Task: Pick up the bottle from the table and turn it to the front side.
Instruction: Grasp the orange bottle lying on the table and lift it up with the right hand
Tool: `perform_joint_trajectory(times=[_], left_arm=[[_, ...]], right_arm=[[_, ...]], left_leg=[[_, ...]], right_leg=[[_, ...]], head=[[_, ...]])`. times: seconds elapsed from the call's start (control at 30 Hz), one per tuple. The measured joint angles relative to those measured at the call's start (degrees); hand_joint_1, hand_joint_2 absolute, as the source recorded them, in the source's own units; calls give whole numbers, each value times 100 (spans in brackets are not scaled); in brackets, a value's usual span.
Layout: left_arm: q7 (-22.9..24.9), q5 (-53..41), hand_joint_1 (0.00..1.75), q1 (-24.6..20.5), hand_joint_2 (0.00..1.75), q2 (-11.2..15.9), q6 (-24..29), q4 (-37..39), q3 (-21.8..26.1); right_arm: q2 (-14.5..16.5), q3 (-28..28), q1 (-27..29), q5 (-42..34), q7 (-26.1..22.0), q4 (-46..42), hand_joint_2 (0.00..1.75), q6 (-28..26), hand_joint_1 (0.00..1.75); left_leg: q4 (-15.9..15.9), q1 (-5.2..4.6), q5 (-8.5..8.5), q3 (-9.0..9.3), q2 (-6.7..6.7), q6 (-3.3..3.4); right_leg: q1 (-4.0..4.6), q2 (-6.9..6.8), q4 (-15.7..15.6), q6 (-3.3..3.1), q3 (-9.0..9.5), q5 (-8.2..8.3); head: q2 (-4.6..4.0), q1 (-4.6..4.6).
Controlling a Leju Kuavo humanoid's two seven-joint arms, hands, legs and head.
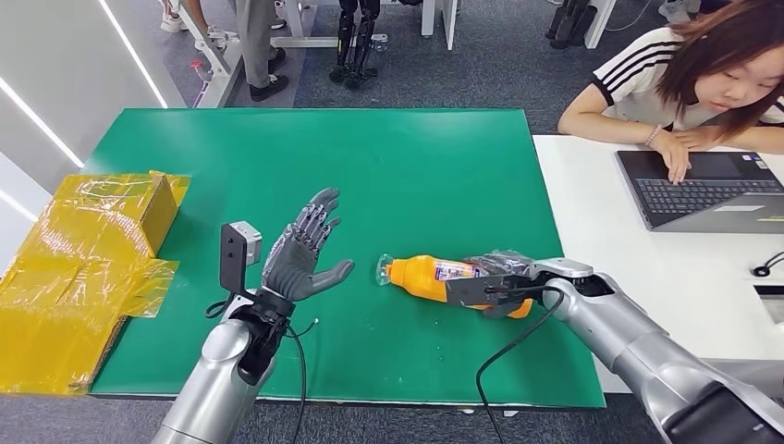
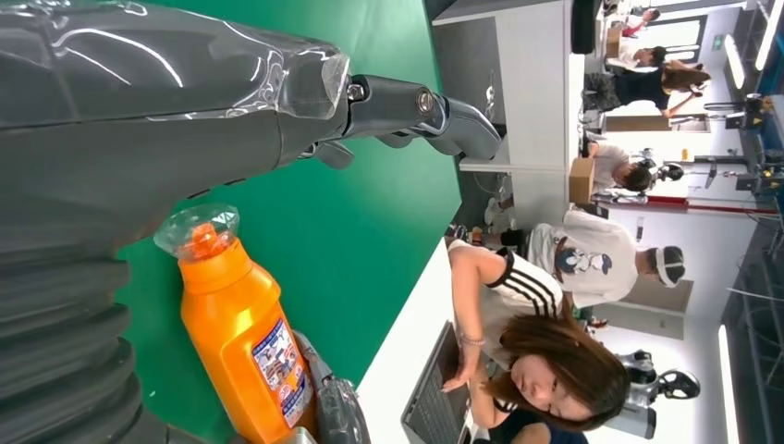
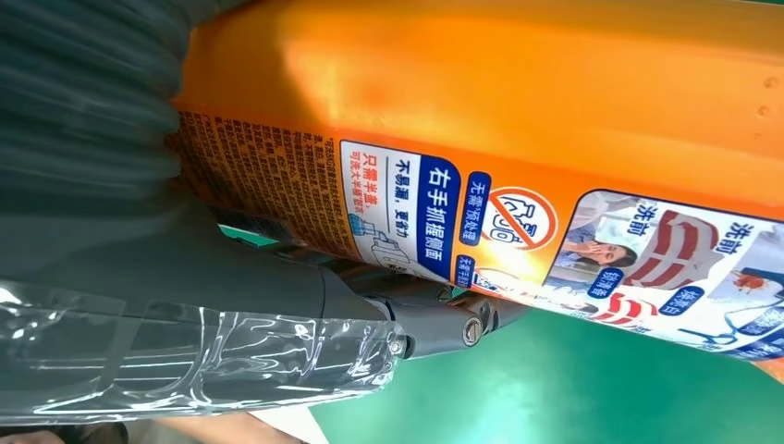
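Silver forearms enter from the bottom edge of the head view. Left hand [image 1: 300, 254] raised above the green table mat [image 1: 277, 148], palm open, fingers spread, holding nothing. Far left: yellow taped cardboard box [image 1: 88, 268], flaps crumpled, cut off by the frame edge, hanging past the mat's side.

Orange detergent bottle [image 1: 434, 277] lies on its side near the mat's front, clear cap [image 1: 385, 270] pointing toward the left hand, well apart from it. Right hand [image 1: 495, 289] wraps the bottle's base end; fingers curl over it, the bottle's far end hidden beneath them. Plastic film covers parts of both hands.

Label [image 3: 518, 222] in the right wrist view: blue panels with white Chinese text, a round red prohibition mark, small pictures; fine print on the orange side too small to read. Label partly cut off at frame edge.

Right of the mat: white table [image 1: 647, 268], open laptop [image 1: 703, 190], a seated person [image 1: 689, 79] in a white striped top, hand on the keyboard. Grey carpet floor [image 1: 499, 55] beyond; legs of standing people at the top edge.
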Motion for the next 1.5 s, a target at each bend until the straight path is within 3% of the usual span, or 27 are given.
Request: perform_joint_trajectory(times=[0.2,0.3,0.43,0.53,0.63,0.87,1.17,1.3,1.5], left_arm=[[-65,-38,0,30,175,16,60,0,20],[-103,-99,0,47,175,15,140,0,43],[-209,-246,0,103,175,32,361,-1,102],[-296,-329,0,176,175,69,495,-4,140],[-314,-353,0,225,175,109,532,-4,168],[-358,-418,0,261,175,139,607,-6,197],[-384,-600,0,310,175,197,816,-101,247],[-170,-587,0,96,175,241,575,-89,241],[290,-243,0,-844,175,165,-20,334,177]], right_arm=[[6,2,38,-204,-209,68,175,-421,175],[39,-167,197,-681,-547,44,175,-663,175],[138,-939,836,-1881,-1401,-246,175,-1067,175],[233,-1556,1486,-2283,-1787,-614,175,-1359,175],[292,-1984,1935,-2327,-1863,-892,175,-1435,175],[397,-2493,2346,-2498,-1942,-1229,175,-1477,175],[864,-3412,3417,-2995,-2275,-2126,175,-2256,175],[1006,-3509,3446,-2941,-2431,-2310,175,-2485,175],[1441,-3200,2747,-2606,-2464,-2305,175,-2749,175]], left_leg=[[0,0,0,-3,-3,0],[0,1,0,-4,-6,0],[-2,1,-1,-8,-14,1],[-4,1,-2,-16,-26,1],[-5,1,-2,-26,-29,1],[-2,1,-1,-25,-26,1],[-9,1,-2,-30,-26,1],[-9,1,2,-30,-22,-3],[-8,2,28,-29,-11,-9]], right_leg=[[0,-1,0,0,-2,0],[1,-5,0,0,-3,-1],[2,-13,0,1,-4,-6],[2,-25,-1,-2,-7,-11],[2,-28,0,-2,-16,-11],[1,-27,-1,-2,-17,-10],[2,-25,-1,-3,-25,-13],[2,-21,0,-4,-25,-9],[2,-10,4,-9,-32,16]], head=[[0,0],[0,0],[0,-1],[-1,-1],[-1,0],[1,0],[1,-1],[0,0],[-1,-1]])
